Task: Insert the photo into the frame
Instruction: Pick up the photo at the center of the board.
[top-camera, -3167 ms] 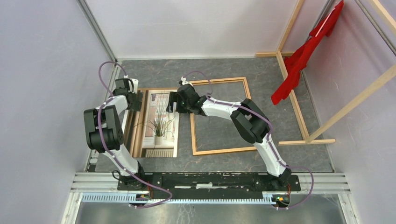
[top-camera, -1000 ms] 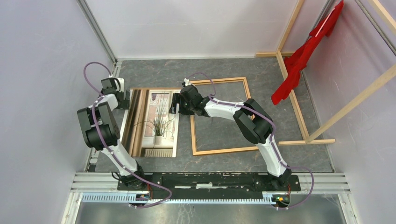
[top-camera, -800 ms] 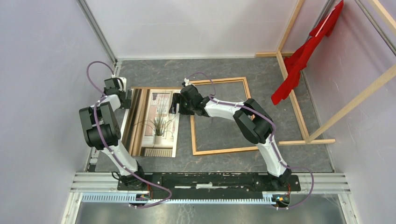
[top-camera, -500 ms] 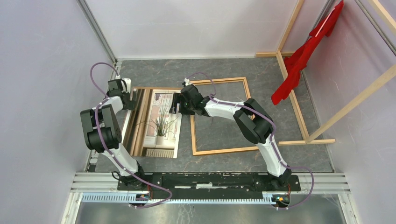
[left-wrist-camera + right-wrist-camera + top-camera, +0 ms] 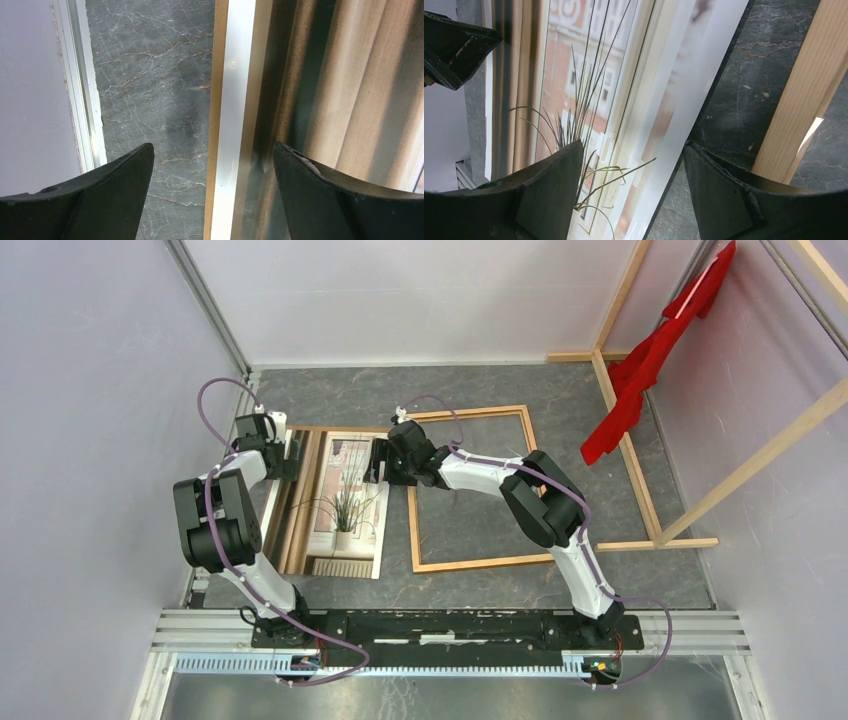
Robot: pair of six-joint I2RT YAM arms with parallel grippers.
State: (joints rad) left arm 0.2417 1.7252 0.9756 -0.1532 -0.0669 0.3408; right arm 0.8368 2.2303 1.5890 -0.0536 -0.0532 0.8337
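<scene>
The photo (image 5: 335,505) of a spiky plant, window and curtains lies flat on the grey table, left of the orange-brown wooden frame (image 5: 480,562). My left gripper (image 5: 285,455) is open over the photo's far left edge. In the left wrist view the gripper (image 5: 213,148) straddles the photo's white border (image 5: 240,100). My right gripper (image 5: 378,462) is open at the photo's far right edge. In the right wrist view the gripper (image 5: 632,146) straddles that edge of the photo (image 5: 589,100), with the frame's rail (image 5: 809,90) just to the right.
A thin brown strip (image 5: 217,75) shows beside the photo's left border, on the table. Pale wooden beams (image 5: 630,450) with red cloth (image 5: 640,370) stand at the right. A metal rail (image 5: 82,90) and the wall lie close on the left.
My left gripper had drawn back left, off the photo, and has come right again over its left edge. The photo's near end has shifted slightly right. The right gripper has barely moved.
</scene>
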